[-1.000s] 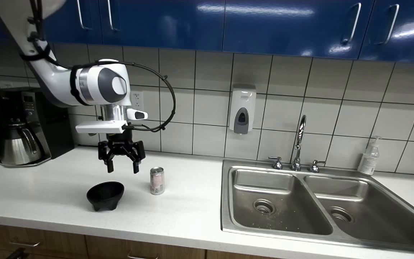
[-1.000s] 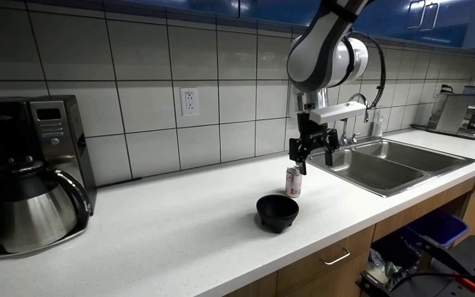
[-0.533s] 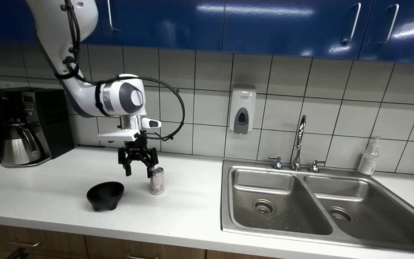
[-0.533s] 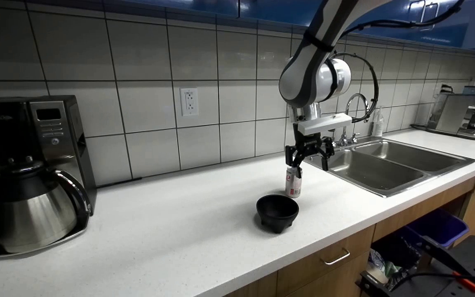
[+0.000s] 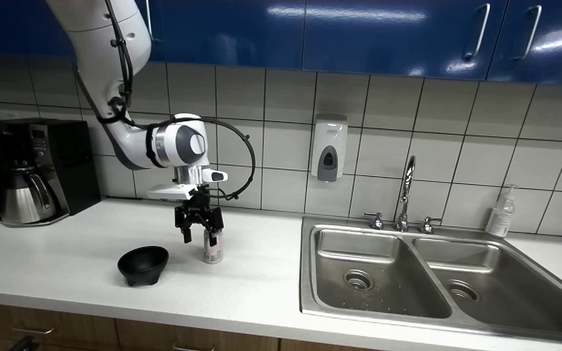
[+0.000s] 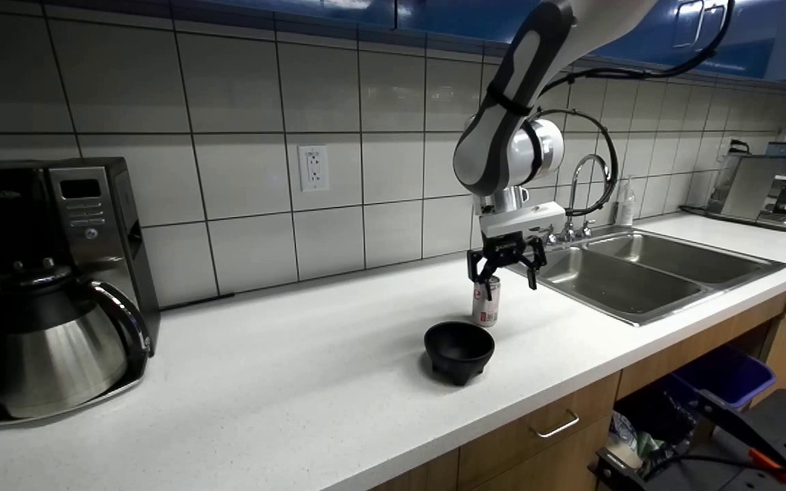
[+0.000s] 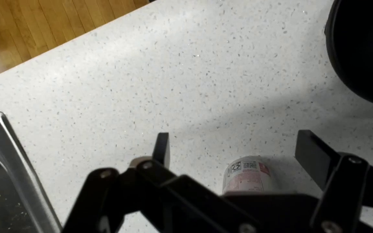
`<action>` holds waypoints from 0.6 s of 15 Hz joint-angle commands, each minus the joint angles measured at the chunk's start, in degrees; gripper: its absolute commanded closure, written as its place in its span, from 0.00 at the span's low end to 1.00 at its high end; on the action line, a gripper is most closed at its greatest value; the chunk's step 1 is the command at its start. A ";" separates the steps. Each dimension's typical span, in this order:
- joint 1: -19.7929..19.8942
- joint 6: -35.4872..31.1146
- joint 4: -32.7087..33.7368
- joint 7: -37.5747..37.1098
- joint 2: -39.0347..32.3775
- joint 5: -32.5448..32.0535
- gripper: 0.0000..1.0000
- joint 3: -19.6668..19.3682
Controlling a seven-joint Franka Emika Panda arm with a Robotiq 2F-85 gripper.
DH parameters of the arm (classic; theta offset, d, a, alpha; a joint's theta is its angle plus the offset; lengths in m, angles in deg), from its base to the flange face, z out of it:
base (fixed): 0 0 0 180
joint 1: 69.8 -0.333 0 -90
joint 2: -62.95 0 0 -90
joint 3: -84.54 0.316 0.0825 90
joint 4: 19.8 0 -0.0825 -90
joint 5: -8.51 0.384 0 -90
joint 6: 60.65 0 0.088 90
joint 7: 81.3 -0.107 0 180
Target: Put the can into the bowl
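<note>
nothing is done beyond the approach, i judge: the can (image 6: pixel 484 307) stands upright on the tabletop (image 5: pixel 261 287), near the claw (image 5: pixel 199 240), which overlaps its upper part in both exterior views; whether the claw straddles it i cannot tell. the claw is wide and holds nothing. grasp, lift and release into the bowl (image 5: pixel 143 267), lower down and off to the claw's side, are left. against half a second ago, the claw is lower and closer to the can; can and bowl are unmoved.

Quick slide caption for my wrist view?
Open gripper framing the can on a speckled counter, black bowl at upper right, corner of the steel sink at lower left.
</note>
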 commanded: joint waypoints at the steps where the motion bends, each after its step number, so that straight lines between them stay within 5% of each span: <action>1: -0.80 2.34 5.08 -1.54 -3.77 1.60 0.00 -0.73; 9: -1.70 2.10 11.93 -1.65 -8.79 2.30 0.00 -0.89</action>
